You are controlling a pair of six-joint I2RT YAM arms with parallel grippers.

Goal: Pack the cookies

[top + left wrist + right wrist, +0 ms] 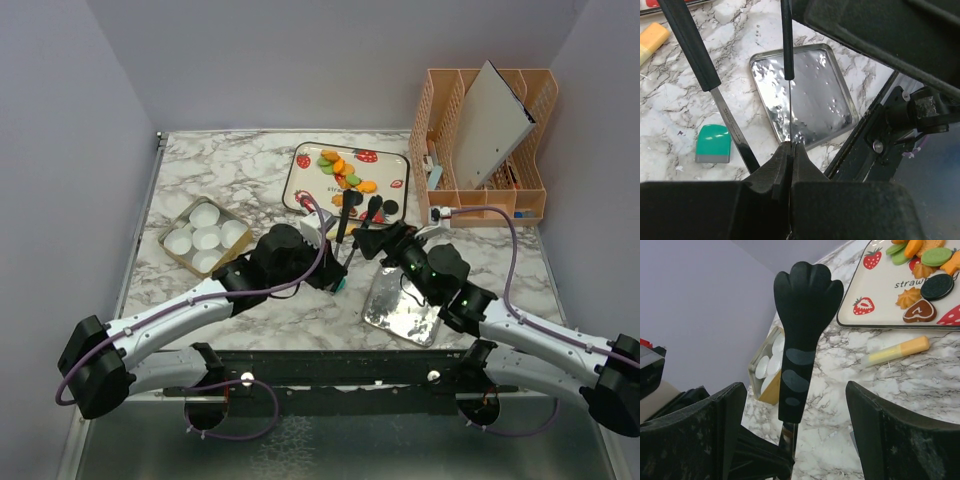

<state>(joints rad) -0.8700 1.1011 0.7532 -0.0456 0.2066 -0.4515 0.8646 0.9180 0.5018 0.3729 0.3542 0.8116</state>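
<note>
The left gripper [790,147] is clenched on the thin metal near end of a pair of tongs [345,225], whose two black-sleeved arms reach away toward the far side; the right gripper [795,387] is released, its fingers [875,430] standing wide on either side of one paw-shaped tong tip without touching it. The cookies [345,172] lie in a loose heap of orange, green, brown and black on the strawberry-printed plate [300,185] at the far centre of the marble table [230,160], just beyond the tong tips. A box [165,240] of white paper cups sits to the left; a shiny square tin tray [810,95] lies near, right of centre, under the right arm. A small teal block [713,144] rests beside the tongs; a yellow-orange stick [897,351] lies just near of the plate; a pink rack [445,150] stands at the far right.
</note>
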